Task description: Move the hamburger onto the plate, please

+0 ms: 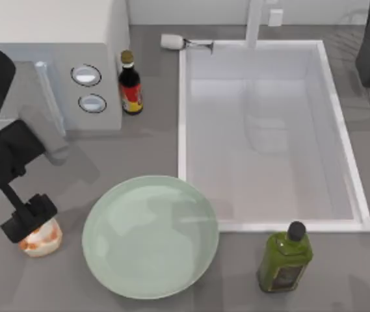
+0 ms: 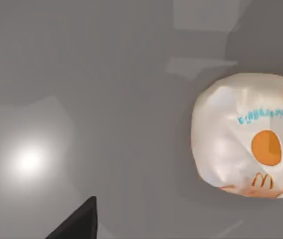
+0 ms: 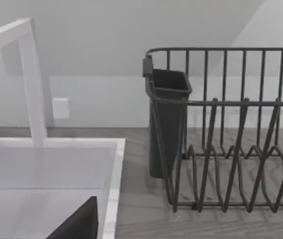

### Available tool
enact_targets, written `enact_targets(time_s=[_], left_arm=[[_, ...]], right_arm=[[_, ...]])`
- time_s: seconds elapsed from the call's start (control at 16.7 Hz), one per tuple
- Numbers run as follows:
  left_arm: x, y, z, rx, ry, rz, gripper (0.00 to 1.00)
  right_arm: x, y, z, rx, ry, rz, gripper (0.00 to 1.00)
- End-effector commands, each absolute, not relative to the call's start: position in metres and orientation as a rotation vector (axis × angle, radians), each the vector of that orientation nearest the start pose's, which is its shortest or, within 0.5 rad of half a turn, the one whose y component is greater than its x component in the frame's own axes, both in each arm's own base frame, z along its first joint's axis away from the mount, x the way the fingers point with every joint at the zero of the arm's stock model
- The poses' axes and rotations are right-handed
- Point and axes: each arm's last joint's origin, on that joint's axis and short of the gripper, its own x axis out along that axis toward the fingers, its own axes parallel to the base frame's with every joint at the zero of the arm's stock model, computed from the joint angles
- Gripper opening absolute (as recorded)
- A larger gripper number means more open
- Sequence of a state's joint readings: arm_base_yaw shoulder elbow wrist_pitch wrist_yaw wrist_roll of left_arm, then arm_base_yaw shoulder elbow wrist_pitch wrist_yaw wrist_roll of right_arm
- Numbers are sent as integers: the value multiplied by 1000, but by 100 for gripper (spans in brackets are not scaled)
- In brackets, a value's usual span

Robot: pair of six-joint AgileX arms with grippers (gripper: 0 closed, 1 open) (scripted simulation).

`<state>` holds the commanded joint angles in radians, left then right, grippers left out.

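Grey bench all round, with a big white sink set into the right half and a tall white tap at its far edge. Over on the left there's a white box of an appliance with two round dials, and a dark sauce bottle with a red label standing just beside it. A green oil bottle stands near the front edge, just below the sink's front rim.

The plate is the pale mint-green dish sitting front and centre, nothing on it. The hamburger is on the bench to the plate's left, near but not touching it (in the left wrist view it's a cream-white wrapped lump with an orange dot and blue lettering on top).

My left arm reaches in from the left side and its pincer hangs right over the hamburger, covering its far edge from above. I honestly can't tell whether that pincer is spread or pressed together; from above it's just a dark block.

My right arm is parked out of the top view, facing a black wire dish rack with a dark cutlery cup hooked on its end. Can't tell how its pincer stands either.
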<state>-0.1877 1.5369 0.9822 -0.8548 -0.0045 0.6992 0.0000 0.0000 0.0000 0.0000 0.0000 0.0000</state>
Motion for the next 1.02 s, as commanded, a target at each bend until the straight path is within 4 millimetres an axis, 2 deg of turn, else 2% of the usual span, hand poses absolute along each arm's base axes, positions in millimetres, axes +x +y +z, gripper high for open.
enact_targets(time_s=[0.24, 0.66, 1.02], left_arm=[[282, -60, 172, 776, 1421, -774, 100], [282, -60, 167, 778, 1430, -780, 100], [285, -62, 110, 781, 1417, -778, 100]], right_arm=[[106, -1, 160, 0, 0, 0, 100], [106, -1, 160, 0, 0, 0, 100], [106, -1, 160, 0, 0, 0, 100]])
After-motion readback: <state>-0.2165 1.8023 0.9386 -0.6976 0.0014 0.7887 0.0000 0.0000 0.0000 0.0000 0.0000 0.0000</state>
